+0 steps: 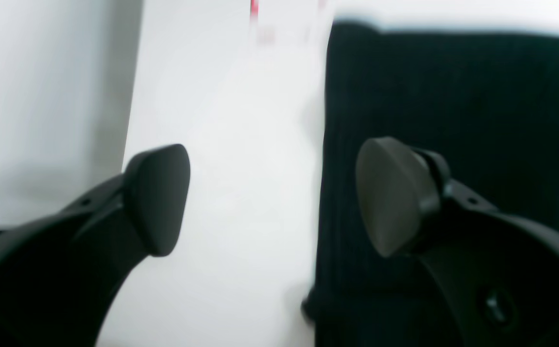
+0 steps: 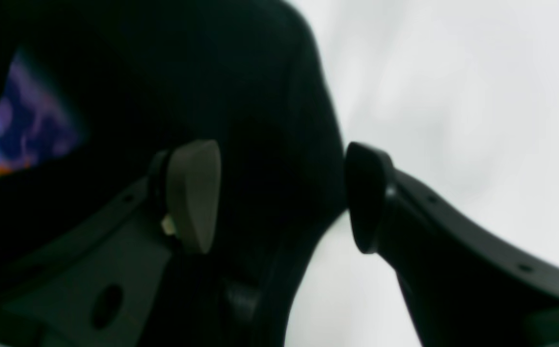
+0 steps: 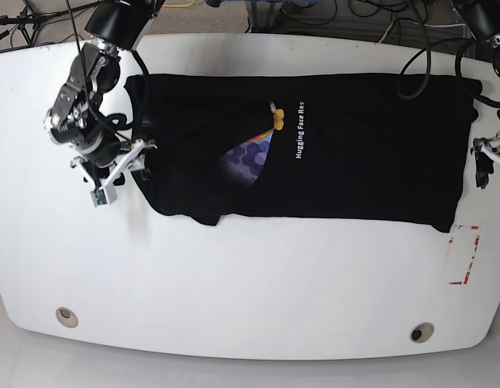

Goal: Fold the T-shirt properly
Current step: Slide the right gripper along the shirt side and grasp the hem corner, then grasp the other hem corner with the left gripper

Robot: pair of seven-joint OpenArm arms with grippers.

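Note:
The black T-shirt (image 3: 355, 153) lies spread flat across the far half of the white table (image 3: 250, 283). It shows white lettering (image 3: 299, 129), a small yellow mark (image 3: 276, 118) and a purple inner patch (image 3: 248, 149). My right gripper (image 3: 130, 159) is open at the shirt's left edge. In the right wrist view it (image 2: 282, 197) straddles the cloth edge (image 2: 270, 120), one pad (image 2: 192, 193) over cloth, the other over table; the purple patch (image 2: 24, 130) shows. My left gripper (image 3: 485, 155) is open at the shirt's right edge. It (image 1: 274, 197) straddles the border of the cloth (image 1: 453, 120).
A red corner mark (image 3: 464, 255) is on the table near the front right, also in the left wrist view (image 1: 254, 9). Two round holes (image 3: 65, 316) (image 3: 421, 332) sit near the front edge. Black cables (image 3: 315, 12) lie behind the table's back edge.

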